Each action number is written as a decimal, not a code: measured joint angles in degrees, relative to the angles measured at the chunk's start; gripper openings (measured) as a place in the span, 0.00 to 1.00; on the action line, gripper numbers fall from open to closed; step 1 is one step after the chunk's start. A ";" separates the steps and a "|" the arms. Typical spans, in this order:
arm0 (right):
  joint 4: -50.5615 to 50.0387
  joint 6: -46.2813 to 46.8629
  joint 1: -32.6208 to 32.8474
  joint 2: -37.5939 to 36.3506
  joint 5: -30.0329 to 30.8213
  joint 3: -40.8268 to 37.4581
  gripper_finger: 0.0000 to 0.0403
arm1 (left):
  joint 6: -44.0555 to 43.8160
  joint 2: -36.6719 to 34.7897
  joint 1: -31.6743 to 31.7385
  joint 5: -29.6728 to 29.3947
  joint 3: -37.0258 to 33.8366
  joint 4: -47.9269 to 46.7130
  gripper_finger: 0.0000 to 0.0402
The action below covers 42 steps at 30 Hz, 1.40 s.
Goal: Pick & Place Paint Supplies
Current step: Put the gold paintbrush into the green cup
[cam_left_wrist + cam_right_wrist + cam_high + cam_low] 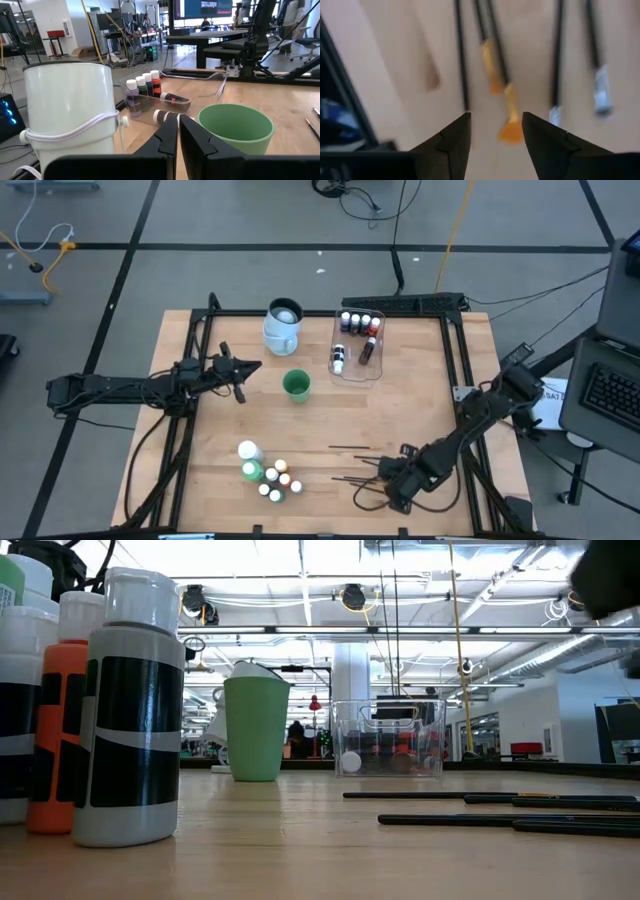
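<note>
R gripper (492,132) hangs over the brushes (352,477) at the table's (420,395) near right edge, fingers spread, nothing between them; orange bristle tips lie just under the gap. L gripper (178,131) waits w/ fingers pressed together, empty, beside the green cup (296,385) and pale jug (283,325). Some small bottles sit in the clear tub (358,372); others cluster near the front edge (268,472).

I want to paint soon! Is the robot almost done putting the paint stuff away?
Not yet. Several small bottles already sit in the clear tub. The right hand, open and empty, is over the brushes. A cluster of bottles waits on the table. The left hand is shut near the green cup.
</note>
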 joint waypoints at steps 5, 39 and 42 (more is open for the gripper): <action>0.70 4.57 3.11 0.24 0.27 0.02 0.42 | 0.00 0.00 0.01 0.00 0.00 0.00 0.06; -0.11 -1.01 5.11 5.12 5.37 -0.08 0.27 | 0.40 0.00 0.02 -0.09 0.00 0.02 0.06; 0.71 -1.17 5.11 5.07 4.36 -0.09 0.27 | 0.40 0.00 0.00 -0.09 0.00 0.01 0.06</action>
